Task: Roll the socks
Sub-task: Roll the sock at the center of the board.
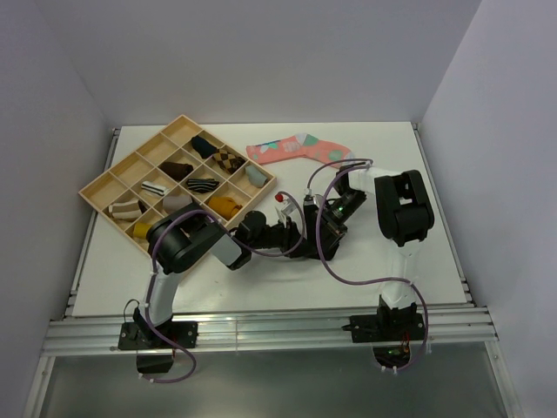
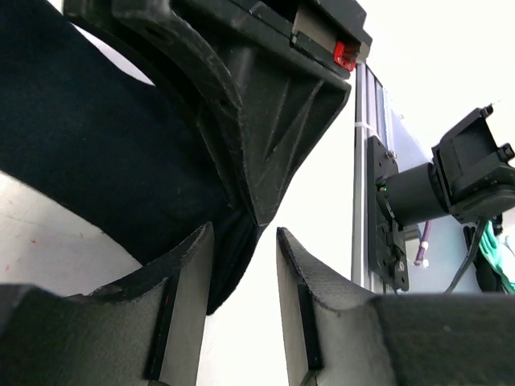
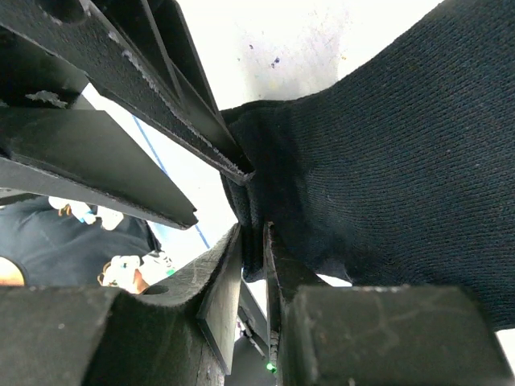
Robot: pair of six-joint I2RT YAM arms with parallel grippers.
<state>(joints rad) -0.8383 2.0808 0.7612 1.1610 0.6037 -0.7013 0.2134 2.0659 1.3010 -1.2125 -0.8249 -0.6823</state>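
Observation:
A plain black sock (image 3: 386, 161) hangs between the two grippers over the middle of the table. My right gripper (image 3: 253, 233) is nearly shut on a bunched edge of it. In the left wrist view the same sock (image 2: 96, 161) fills the upper left, with the right gripper's finger (image 2: 273, 129) in front of it. My left gripper (image 2: 245, 241) is open; the sock's lower edge hangs just behind its left finger, and white table shows through the gap. In the top view the left gripper (image 1: 306, 230) and right gripper (image 1: 327, 226) meet tip to tip and hide the sock.
A wooden compartment tray (image 1: 97, 186) at the back left holds several small sock bundles, among them a mustard-yellow one (image 1: 224, 206). A pink patterned sock (image 1: 296, 148) lies flat at the back. Purple cables (image 1: 324, 252) loop around both arms.

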